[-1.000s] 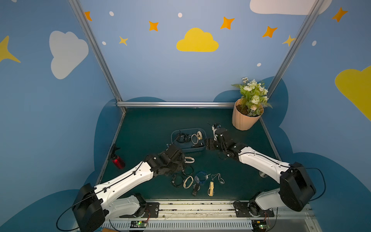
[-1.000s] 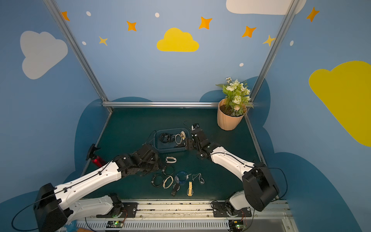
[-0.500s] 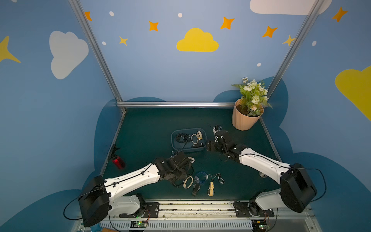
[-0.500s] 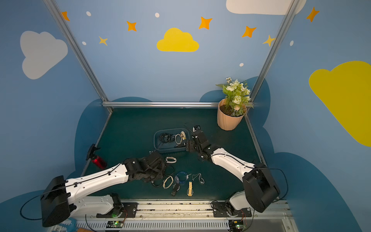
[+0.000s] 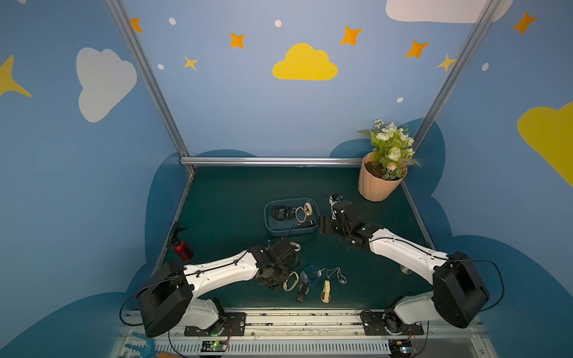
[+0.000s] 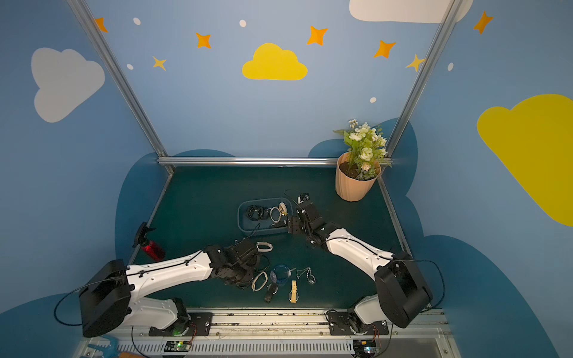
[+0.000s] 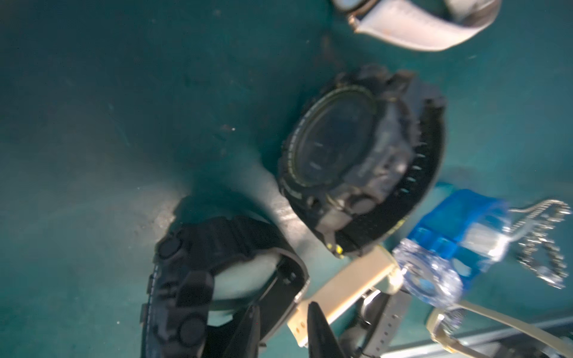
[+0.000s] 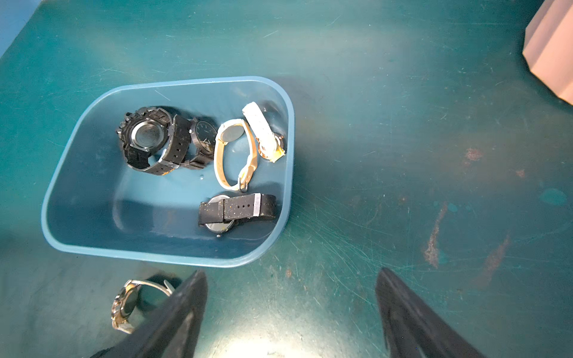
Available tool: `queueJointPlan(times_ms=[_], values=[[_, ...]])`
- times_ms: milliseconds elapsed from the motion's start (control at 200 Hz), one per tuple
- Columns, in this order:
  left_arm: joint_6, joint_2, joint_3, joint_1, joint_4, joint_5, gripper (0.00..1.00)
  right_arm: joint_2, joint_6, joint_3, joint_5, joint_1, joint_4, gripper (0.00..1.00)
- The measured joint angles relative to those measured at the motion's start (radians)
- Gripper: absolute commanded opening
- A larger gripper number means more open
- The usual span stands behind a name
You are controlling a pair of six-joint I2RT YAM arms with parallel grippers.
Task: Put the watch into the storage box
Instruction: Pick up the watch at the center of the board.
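The blue-grey storage box (image 5: 266,217) (image 8: 290,139) holds several watches. My left gripper (image 7: 283,310) (image 5: 277,280) is low over the loose watches at the table's front. Its fingers have narrowed onto the strap of a black watch (image 7: 198,279). A larger dark round-faced watch (image 7: 341,145) lies just beyond it, with a beige strap (image 7: 350,279) and a clear blue watch (image 7: 449,248) beside it. My right gripper (image 8: 291,272) (image 5: 325,224) hangs open and empty beside the box's right end.
A peach flower pot (image 5: 378,186) stands at the back right and a red bottle (image 5: 183,249) at the left edge. A white-strapped watch (image 5: 296,247), a chain (image 5: 338,276) and a yellowish strap watch (image 5: 325,291) lie on the mat (image 5: 232,201) in front.
My left arm swung from beside the box toward the front, onto the loose watches, and its jaws narrowed around the black strap. The right arm barely moved.
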Motion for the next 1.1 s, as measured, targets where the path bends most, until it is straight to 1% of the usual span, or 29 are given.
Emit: queueJointPlan(times_ms=[165, 285, 461, 551, 696, 856, 941, 1006, 1101], values=[[0.011, 0.032, 0.006, 0.007, -0.010, -0.008, 0.27, 0.000, 0.000, 0.000, 0.002, 0.000, 0.000, 0.86], [0.026, 0.025, 0.005, 0.034, -0.025, -0.018, 0.27, 0.000, 0.000, 0.000, 0.006, 0.000, -0.001, 0.86], [0.057, -0.051, -0.029, 0.118, -0.035, -0.027, 0.28, 0.000, 0.000, 0.000, 0.010, 0.000, 0.000, 0.86], [0.072, -0.094, -0.048, 0.151, -0.045, -0.031, 0.30, 0.000, 0.000, 0.000, 0.010, 0.000, -0.001, 0.86], [0.090, -0.125, -0.049, 0.155, -0.048, -0.021, 0.35, 0.000, 0.000, 0.000, 0.010, 0.000, -0.001, 0.86], [0.087, -0.124, -0.050, 0.154, -0.033, 0.001, 0.38, 0.003, 0.000, 0.000, 0.010, 0.000, -0.001, 0.86], [0.084, -0.106, -0.051, 0.153, -0.017, 0.010, 0.39, 0.006, 0.000, 0.002, 0.010, 0.000, -0.001, 0.86], [0.084, -0.087, -0.051, 0.150, -0.005, 0.015, 0.42, 0.010, 0.000, 0.006, 0.009, 0.000, -0.001, 0.86], [0.082, -0.052, -0.051, 0.149, 0.018, 0.020, 0.42, 0.011, 0.000, 0.006, 0.009, 0.000, -0.002, 0.86]])
